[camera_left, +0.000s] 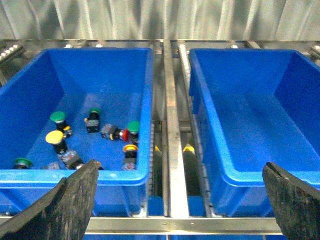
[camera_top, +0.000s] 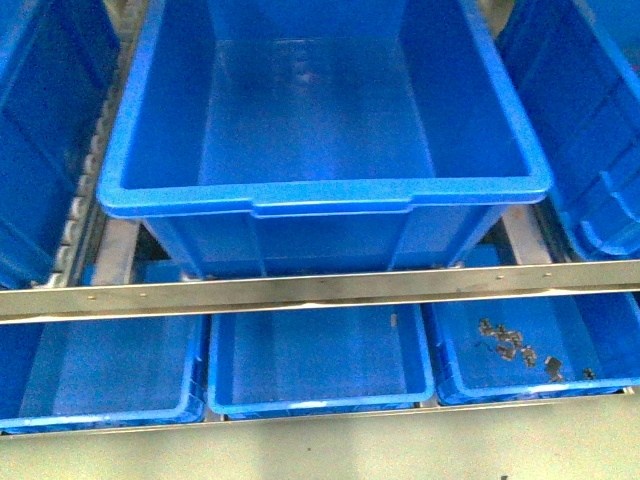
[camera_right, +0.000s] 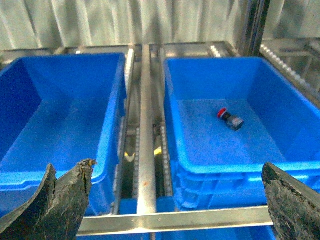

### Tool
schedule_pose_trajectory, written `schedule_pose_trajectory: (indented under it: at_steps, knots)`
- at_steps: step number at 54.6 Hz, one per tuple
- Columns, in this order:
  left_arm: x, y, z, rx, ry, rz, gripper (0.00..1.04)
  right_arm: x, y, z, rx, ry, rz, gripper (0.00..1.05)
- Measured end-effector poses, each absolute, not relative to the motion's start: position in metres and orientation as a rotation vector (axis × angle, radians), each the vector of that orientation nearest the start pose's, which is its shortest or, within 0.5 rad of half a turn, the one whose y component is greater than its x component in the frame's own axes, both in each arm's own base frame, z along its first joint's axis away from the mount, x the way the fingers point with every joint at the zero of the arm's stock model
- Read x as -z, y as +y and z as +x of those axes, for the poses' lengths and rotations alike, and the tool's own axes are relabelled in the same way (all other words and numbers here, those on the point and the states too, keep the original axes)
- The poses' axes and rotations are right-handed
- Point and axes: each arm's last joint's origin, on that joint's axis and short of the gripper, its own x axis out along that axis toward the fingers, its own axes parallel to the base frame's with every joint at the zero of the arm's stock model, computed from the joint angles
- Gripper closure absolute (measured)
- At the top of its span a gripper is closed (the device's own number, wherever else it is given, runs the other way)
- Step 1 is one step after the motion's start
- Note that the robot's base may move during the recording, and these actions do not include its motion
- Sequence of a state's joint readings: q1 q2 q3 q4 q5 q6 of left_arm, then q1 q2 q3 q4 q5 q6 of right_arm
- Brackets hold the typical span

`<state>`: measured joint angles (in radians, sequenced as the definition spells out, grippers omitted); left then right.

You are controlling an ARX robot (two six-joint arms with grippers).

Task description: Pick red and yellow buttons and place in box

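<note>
In the left wrist view a deep blue crate (camera_left: 75, 176) holds several push-buttons: a yellow one (camera_left: 54, 137), a second yellow one (camera_left: 130, 148), a red one (camera_left: 124, 134) and green-capped ones (camera_left: 58, 117). My left gripper (camera_left: 180, 205) is open and empty, short of the crates, over the metal rail. In the right wrist view another deep blue box (camera_right: 225, 167) holds a single red button (camera_right: 222, 113) lying on its side. My right gripper (camera_right: 175, 205) is open and empty, short of that box. Neither gripper shows in the front view.
An empty deep blue crate (camera_top: 330, 195) stands between the two, and also shows in the left wrist view (camera_left: 260, 177) and the right wrist view (camera_right: 50, 177). Metal rails (camera_top: 300, 292) run along the front and between crates. Shallow blue trays sit below; the right one (camera_top: 470, 392) holds small metal parts.
</note>
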<state>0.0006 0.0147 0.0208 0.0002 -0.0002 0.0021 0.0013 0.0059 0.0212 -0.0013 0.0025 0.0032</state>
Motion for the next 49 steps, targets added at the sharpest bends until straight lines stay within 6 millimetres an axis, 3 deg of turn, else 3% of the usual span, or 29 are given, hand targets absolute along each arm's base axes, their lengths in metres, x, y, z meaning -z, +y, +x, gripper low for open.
schedule_pose_trajectory:
  at_steps: [49]
  knots:
    - [-0.1694, 0.0, 0.0974, 0.0, -0.006, 0.002, 0.08, -0.1703, 0.0001, 0.0966, -0.003, -0.017, 0.003, 0.06]
